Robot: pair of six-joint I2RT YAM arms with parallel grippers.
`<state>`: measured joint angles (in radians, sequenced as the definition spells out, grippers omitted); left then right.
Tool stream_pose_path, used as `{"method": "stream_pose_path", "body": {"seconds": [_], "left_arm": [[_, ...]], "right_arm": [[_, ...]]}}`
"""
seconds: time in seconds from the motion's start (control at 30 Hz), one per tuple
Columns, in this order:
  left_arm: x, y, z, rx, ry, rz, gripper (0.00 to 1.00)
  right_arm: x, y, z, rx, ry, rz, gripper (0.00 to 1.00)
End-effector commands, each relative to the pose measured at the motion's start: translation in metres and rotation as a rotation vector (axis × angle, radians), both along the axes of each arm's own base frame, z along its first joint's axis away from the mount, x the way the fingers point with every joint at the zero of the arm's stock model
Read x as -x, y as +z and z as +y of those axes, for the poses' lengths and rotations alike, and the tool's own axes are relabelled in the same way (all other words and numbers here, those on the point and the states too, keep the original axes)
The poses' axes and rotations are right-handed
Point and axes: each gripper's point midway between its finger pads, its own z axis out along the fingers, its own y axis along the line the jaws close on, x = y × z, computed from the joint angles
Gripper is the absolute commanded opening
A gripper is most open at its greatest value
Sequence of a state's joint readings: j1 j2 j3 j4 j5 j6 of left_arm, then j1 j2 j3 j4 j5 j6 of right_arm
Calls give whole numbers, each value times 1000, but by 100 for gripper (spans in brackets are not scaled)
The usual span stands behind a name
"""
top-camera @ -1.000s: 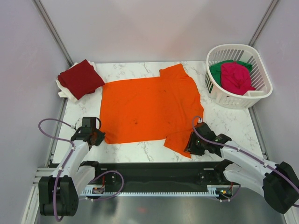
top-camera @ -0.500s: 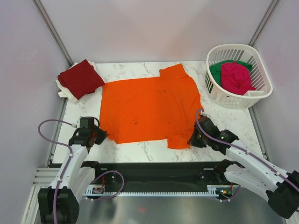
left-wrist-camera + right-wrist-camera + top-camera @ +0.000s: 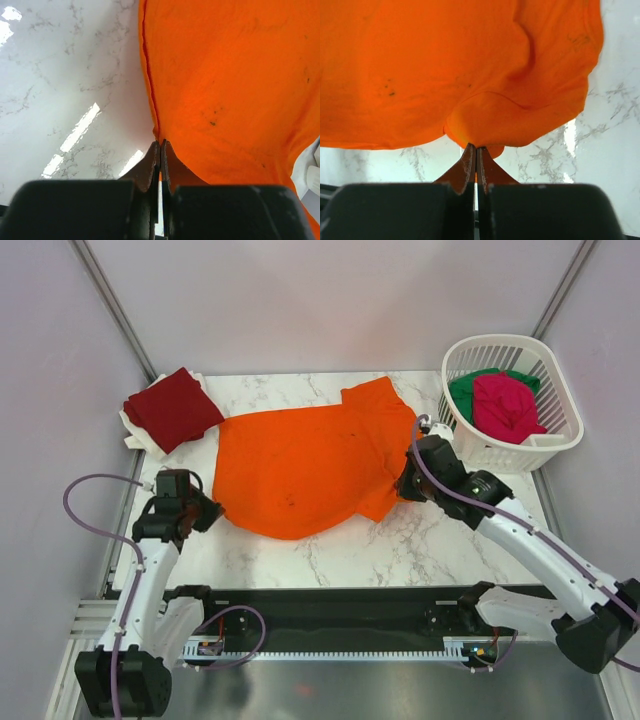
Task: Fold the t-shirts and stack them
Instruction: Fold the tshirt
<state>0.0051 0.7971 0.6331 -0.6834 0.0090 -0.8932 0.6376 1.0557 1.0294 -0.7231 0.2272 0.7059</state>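
A white marble-patterned counter (image 3: 330, 560) with grey veining fills the middle of the top view. Plain pale lilac-grey panels enclose it: a back wall (image 3: 330, 300), a left wall (image 3: 50, 390) and a right wall (image 3: 610, 360). Slim grey metal struts run up the two rear corners, one on the left (image 3: 115, 305) and one on the right (image 3: 560, 290). Along the near edge lies a black base plate (image 3: 330, 608), then a slotted aluminium rail (image 3: 330, 650), then a brushed metal floor panel (image 3: 350, 690). The light is soft and even. In the left wrist view the glossy counter (image 3: 60, 65) carries bright white streaks of reflected light (image 3: 80, 127).
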Motion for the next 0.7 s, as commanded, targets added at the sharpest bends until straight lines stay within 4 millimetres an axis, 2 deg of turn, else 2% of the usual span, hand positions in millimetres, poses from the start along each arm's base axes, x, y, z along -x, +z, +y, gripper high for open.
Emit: {"method": "stream_pose_path", "body": {"seconds": [0.0,0.03,0.07,0.1,0.17,0.2,0.27,0.3,0.37,0.4,0.43,0.47,0.5,0.57,0.6,0.63,0.67], "left_arm": [[-13,19,8,-51,-42,-10,2],[-19,29,9,-58,-45,-25,2],[-23,32,11,-64,-44,-23,2],[-27,32,14,-78,-47,-8,2],[-37,48,19,-94,-39,-35,2],[-41,50,21,-100,-42,-33,2],[-52,57,25,-105,-35,-33,2],[-56,59,27,-109,-34,-32,2],[-68,59,29,-107,-33,-12,2],[-75,66,31,-110,-33,-24,2],[-80,59,33,-109,-30,5,2],[-84,60,33,-113,-32,7,2],[-92,66,35,-116,-33,0,2],[-102,57,43,-140,-12,39,2],[-109,62,46,-149,-7,31,2],[-114,60,46,-149,-8,39,2],[-120,50,47,-142,-13,73,2]], "right_arm": [[-29,32,-6,84,-30,-112,0],[-37,31,-5,106,-37,-111,0],[-44,40,-5,114,-50,-134,0],[-51,34,-2,139,-48,-120,0],[-62,35,3,153,-32,-115,0],[-71,23,7,172,-29,-81,0],[-84,24,13,164,-11,-78,0],[-94,14,14,166,-12,-47,0],[-113,20,11,146,-28,-54,0],[-121,11,16,135,-12,-26,0],[-130,19,18,129,-8,-45,0],[-141,9,17,143,-12,-23,0],[-150,17,21,131,-9,-40,0],[-164,18,21,138,-9,-45,0],[-172,7,23,152,-7,-21,0],[-180,14,29,133,6,-33,0],[-189,0,28,148,9,-3,0]]}}
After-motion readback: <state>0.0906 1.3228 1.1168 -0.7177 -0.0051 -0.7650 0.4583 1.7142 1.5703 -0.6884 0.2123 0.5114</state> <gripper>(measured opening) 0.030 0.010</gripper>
